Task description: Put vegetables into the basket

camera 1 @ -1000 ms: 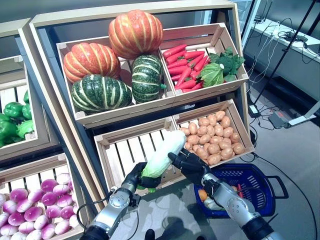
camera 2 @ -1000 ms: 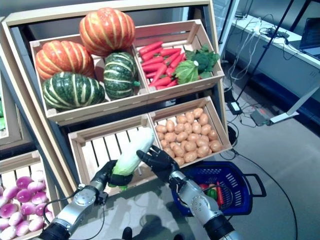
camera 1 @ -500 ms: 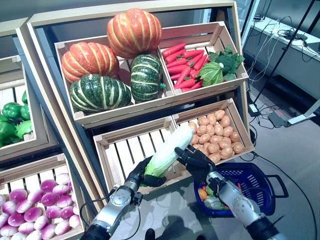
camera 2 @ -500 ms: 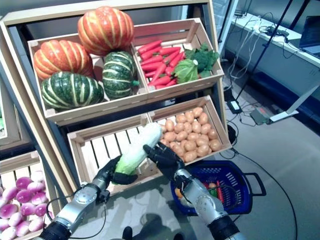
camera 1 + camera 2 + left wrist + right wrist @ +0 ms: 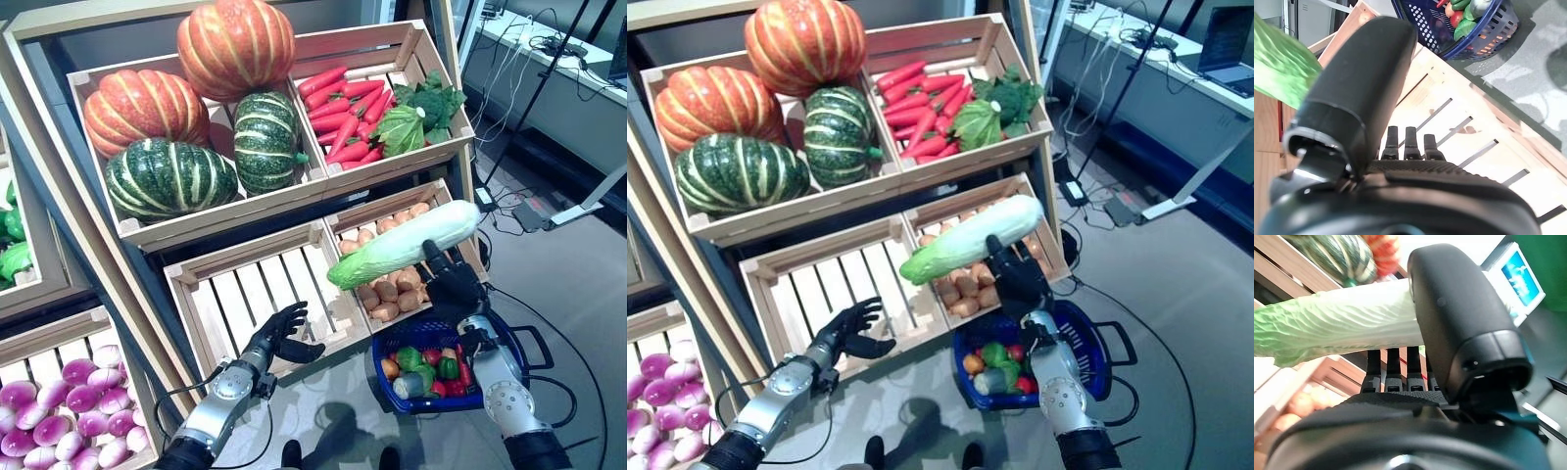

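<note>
My right hand [image 5: 453, 289] is shut on a long pale-green napa cabbage [image 5: 402, 245], thumb [image 5: 1459, 323] over it and fingers behind. The cabbage lies nearly level in the air, in front of the potato crate [image 5: 392, 284] and above the blue basket [image 5: 517, 377] on the floor. The basket holds several vegetables, green and red ones among them. My left hand [image 5: 279, 338] is open, fingers spread, empty, at the front edge of the empty slatted crate [image 5: 255, 299]. In the left wrist view the basket [image 5: 1484, 29] shows beyond the crate's slats.
The wooden rack holds pumpkins [image 5: 167, 176] and carrots [image 5: 343, 108] with leafy greens [image 5: 416, 113] on top. Purple turnips [image 5: 49, 421] and green peppers [image 5: 10, 245] fill crates at the left. A table with cables [image 5: 549, 69] stands at the right.
The cabbage has gone from my left hand to my right and moved right and up, over the potatoes and basket. My left hand let go and opened. The camera shifted.
</note>
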You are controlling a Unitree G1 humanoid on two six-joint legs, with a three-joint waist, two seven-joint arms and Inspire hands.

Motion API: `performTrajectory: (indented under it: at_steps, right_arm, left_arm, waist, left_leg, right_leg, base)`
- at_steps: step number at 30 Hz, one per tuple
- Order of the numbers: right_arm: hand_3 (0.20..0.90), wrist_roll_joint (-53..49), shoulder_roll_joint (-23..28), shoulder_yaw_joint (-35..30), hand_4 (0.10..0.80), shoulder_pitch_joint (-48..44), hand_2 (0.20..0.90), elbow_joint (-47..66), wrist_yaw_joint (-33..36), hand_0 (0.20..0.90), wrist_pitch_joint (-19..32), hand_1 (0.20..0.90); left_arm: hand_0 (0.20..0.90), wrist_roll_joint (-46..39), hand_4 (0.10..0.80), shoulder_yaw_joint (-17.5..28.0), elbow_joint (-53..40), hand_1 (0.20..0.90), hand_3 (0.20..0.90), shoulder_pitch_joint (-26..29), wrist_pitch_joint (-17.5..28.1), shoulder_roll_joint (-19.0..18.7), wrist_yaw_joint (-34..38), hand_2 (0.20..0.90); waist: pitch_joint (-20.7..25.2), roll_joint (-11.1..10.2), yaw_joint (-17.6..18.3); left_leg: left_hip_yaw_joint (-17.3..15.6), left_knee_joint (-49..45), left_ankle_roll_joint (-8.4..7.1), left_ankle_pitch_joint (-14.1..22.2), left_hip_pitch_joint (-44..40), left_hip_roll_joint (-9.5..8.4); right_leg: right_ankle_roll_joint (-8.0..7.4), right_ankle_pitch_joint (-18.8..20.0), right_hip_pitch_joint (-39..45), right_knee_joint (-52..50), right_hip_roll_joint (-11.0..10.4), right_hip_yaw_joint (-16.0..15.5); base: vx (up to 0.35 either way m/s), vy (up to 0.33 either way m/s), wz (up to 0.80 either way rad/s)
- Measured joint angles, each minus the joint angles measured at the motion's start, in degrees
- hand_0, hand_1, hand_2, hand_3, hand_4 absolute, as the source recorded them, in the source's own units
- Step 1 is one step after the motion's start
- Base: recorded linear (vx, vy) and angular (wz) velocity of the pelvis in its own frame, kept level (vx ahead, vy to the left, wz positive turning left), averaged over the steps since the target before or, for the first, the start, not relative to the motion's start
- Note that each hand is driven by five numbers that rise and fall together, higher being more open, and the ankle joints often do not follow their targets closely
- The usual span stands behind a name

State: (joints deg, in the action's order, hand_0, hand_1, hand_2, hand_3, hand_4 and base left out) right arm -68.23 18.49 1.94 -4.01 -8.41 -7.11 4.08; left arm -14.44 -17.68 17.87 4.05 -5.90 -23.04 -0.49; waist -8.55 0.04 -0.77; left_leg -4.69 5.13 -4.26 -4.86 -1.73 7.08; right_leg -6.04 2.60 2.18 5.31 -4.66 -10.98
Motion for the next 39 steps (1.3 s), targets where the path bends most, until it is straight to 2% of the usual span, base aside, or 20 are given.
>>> performTrajectory:
  at_steps: [7,10,15,20,26,32,37,39]
  right_arm:
    - [0.3,0.28,-1.26,-4.79,0.4,2.09,0.3,-0.36,3.25,0.3,1.61,0.3]
    - [0.3,0.33,-1.68,-5.46,0.4,2.71,0.3,-0.45,5.7,0.3,2.52,0.3]
    - [0.3,0.28,-3.77,-6.71,0.4,4.49,0.3,-1.3,9.7,0.3,7.04,0.3]
    - [0.3,0.3,-3.73,-7.81,0.4,5.01,0.3,-5.02,14.08,0.3,7.59,0.3]
    - [0.3,0.22,-3.48,-9.07,0.4,6.91,0.3,-7.15,18.52,0.3,7.96,0.3]
    - [0.3,-0.84,-3.55,-10.33,0.4,8.14,0.3,-7.73,20.09,0.3,9.17,0.3]
    - [0.3,-2.85,-3.64,-10.43,0.4,7.54,0.3,-10.41,21.95,0.3,11.75,0.3]
    - [0.3,-4.43,-3.65,-10.44,0.4,6.7,0.3,-11.25,22.44,0.3,12.65,0.3]
  left_arm:
    - [0.9,-0.01,0.8,1.28,0.02,0.9,0.9,0.0,-0.03,-0.12,0.04,0.9]
    - [0.9,-0.03,0.8,1.83,0.02,0.9,0.9,-0.01,-0.04,-0.16,0.04,0.9]
    - [0.9,-2.15,0.8,2.94,0.01,0.9,0.9,-0.01,-0.06,-0.24,0.14,0.9]
    - [0.9,-2.22,0.8,3.48,-0.29,0.9,0.9,-0.01,-0.09,-0.64,0.33,0.9]
    - [0.9,-2.27,0.8,4.7,-1.8,0.9,0.9,0.0,-0.67,-1.95,0.76,0.9]
    - [0.9,-2.26,0.8,5.02,-1.99,0.9,0.9,0.03,-0.74,-2.52,1.13,0.9]
    - [0.9,-2.29,0.8,5.05,-2.2,0.9,0.9,0.93,-0.64,-2.64,1.97,0.9]
    - [0.9,-2.31,0.8,5.02,-2.4,0.9,0.9,1.95,-0.57,-2.93,2.87,0.9]
  waist:
    - [-0.65,-0.92,0.43]
    - [-1.13,-1.49,1.49]
    - [-1.4,-1.96,1.98]
    - [-1.85,-2.43,2.81]
    - [-4.05,-3.34,3.06]
    - [-5.07,-3.65,3.12]
    - [-6.45,-4.05,3.09]
    - [-8.45,-4.07,3.05]
  left_leg:
    - [-0.59,0.0,0.11,0.21,-0.01,-0.09]
    - [-0.69,0.0,0.16,0.27,0.01,-0.15]
    - [-1.8,0.0,0.19,0.49,0.07,-0.11]
    - [-2.06,0.0,0.2,0.5,0.57,-0.13]
    - [-3.26,-0.01,0.11,0.46,1.1,-0.06]
    - [-3.63,-0.01,0.11,0.46,1.57,-0.03]
    - [-3.61,-0.02,-0.04,0.24,3.57,-0.03]
    - [-3.59,-0.06,0.02,-0.14,4.74,-0.11]
  right_leg:
    - [-0.16,0.14,-0.6,0.0,-0.03,1.19]
    - [-0.23,0.18,-0.67,0.0,0.08,1.34]
    - [-0.29,0.27,-1.35,-0.01,0.19,2.49]
    - [-0.26,0.53,-2.04,-0.01,0.31,2.67]
    - [-0.16,0.96,-3.28,-0.01,0.46,3.61]
    - [-0.12,1.15,-3.95,-0.01,0.53,4.03]
    - [-0.01,1.54,-5.97,-0.21,0.6,4.07]
    - [0.04,2.03,-7.11,-0.27,0.63,4.17]
  base:
    - [0.002,-0.003,-0.06]
    - [0.01,-0.007,-0.01]
    - [-0.048,-0.052,-0.1]
    - [-0.083,-0.054,-0.04]
    - [-0.055,-0.069,-0.1]
    - [-0.058,-0.058,-0.04]
    - [-0.117,-0.049,-0.01]
    - [-0.175,-0.04,0.0]
